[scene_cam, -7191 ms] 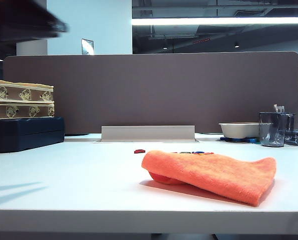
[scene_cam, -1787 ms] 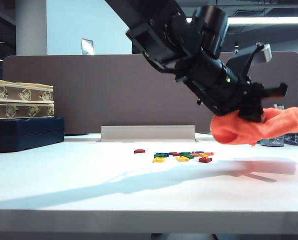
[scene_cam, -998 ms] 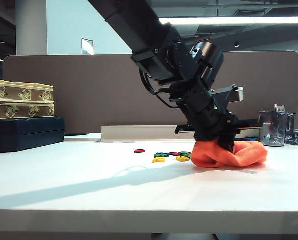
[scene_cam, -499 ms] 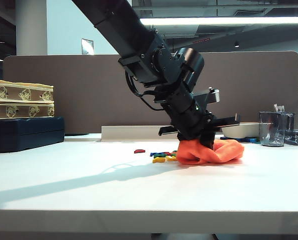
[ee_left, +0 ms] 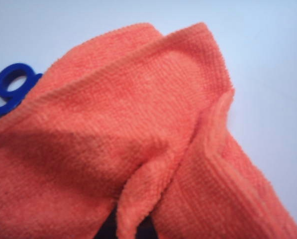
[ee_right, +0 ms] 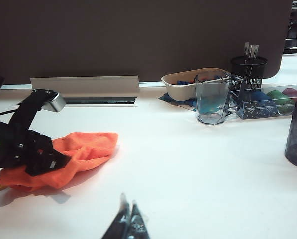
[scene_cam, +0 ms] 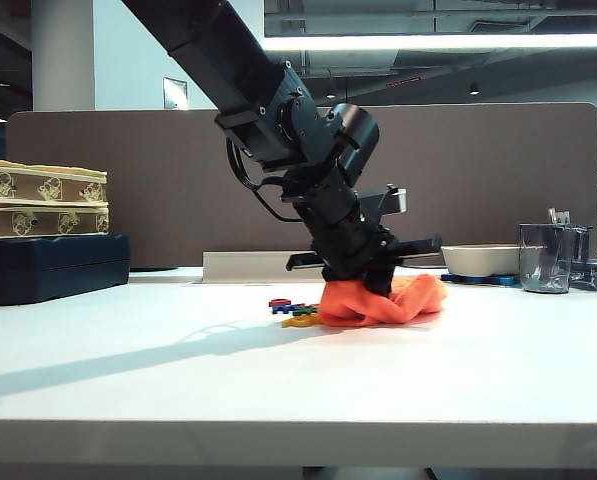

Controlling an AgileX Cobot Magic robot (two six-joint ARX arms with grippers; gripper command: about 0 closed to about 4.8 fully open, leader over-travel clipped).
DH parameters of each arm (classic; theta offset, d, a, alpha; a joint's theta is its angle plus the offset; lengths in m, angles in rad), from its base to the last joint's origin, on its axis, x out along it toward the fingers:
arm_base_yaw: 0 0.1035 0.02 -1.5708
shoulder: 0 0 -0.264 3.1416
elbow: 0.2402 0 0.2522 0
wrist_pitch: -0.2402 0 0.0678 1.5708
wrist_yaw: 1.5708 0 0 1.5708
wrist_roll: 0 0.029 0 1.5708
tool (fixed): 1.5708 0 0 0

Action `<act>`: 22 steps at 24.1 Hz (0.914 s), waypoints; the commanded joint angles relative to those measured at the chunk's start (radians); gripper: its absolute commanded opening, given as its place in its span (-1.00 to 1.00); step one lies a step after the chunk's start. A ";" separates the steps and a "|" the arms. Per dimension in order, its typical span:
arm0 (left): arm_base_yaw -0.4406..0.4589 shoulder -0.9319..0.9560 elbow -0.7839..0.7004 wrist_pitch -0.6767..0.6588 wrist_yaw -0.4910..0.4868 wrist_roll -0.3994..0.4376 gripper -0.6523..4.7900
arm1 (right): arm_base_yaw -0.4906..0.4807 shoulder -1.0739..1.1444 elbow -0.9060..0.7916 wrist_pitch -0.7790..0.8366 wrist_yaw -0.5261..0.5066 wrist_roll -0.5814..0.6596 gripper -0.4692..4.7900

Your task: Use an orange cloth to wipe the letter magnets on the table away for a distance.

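Change from earlier: half a second ago the orange cloth [scene_cam: 382, 301] sat further right in the exterior view; it has since slid left with the left gripper [scene_cam: 363, 285], and the letter magnets [scene_cam: 293, 314] are now packed tighter against its left edge. Seven seconds back the cloth lay spread flat with a dark, blurred arm in view at the top left.
Left gripper: low at centre of the exterior view, pressed into the top of the cloth and clamped shut on it; the fingertips are buried in the fabric.
Right gripper: at the bottom edge of the right wrist view [ee_right: 127, 225], its two thin dark fingers pinched together, holding nothing, hovering over bare table well apart from the cloth.
Cloth: fuzzy, looped microfibre, bunched into soft folds; in the left wrist view [ee_left: 138, 149] it fills nearly the whole frame, with a blue ring-shaped magnet [ee_left: 9, 92] peeking out at the middle left.
Magnets: small flat plastic pieces, red, blue, green and yellow, touching the cloth's left side.
Table: smooth white top [scene_cam: 178, 380] with a thick front edge across the bottom of the exterior view.
Open room: bare surface left of the magnets, up to a dark blue case [scene_cam: 53, 267] at middle left.
Right side: a cream bowl [ee_right: 188, 84], clear cup [ee_right: 211, 98] and black mesh pen pot [ee_right: 248, 67] stand near the brown back panel [scene_cam: 128, 180].
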 commanded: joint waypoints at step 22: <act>0.089 -0.060 -0.002 -0.066 -0.086 0.093 -0.78 | -0.001 -0.003 0.005 0.005 0.002 0.004 -0.82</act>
